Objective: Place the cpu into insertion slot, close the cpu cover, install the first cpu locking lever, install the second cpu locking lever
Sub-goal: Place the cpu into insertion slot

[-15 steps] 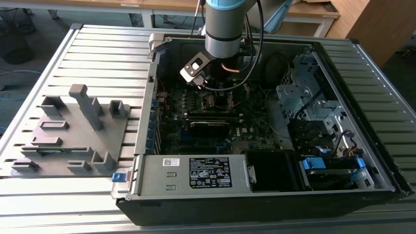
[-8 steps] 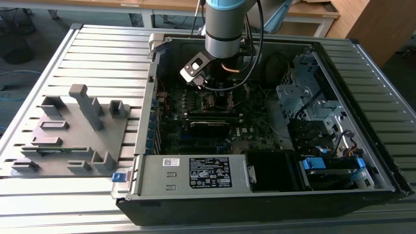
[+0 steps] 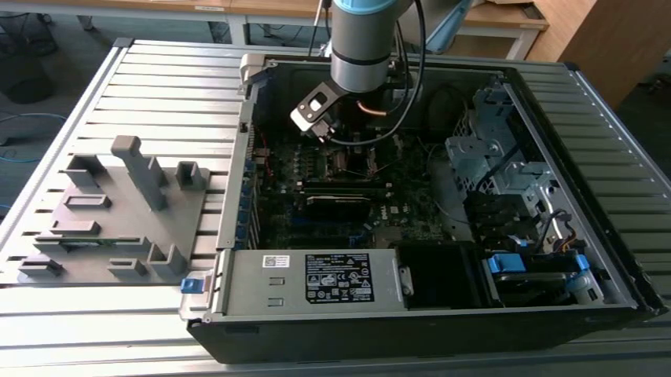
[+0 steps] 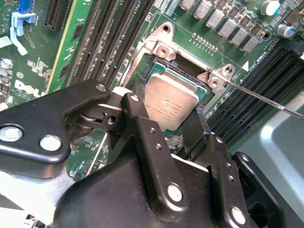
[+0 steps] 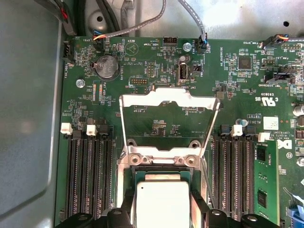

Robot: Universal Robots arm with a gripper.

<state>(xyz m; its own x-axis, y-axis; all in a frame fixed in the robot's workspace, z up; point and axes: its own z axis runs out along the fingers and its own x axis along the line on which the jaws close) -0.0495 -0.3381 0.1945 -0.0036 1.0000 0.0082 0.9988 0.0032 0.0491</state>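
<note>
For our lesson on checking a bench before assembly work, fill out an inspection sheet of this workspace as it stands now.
Surface: slatted metal table carrying an open computer case.
Job's things: the cpu is at the insertion slot; the cpu cover is flipped open; a locking lever stands free.
Clutter: grey fixture block at the exterior view's left of the case.
Grippers: claw closed on the cpu's edges.
Cables: grey cable plugged into the board's edge.
Surroundings: wooden desks behind the table.
</note>
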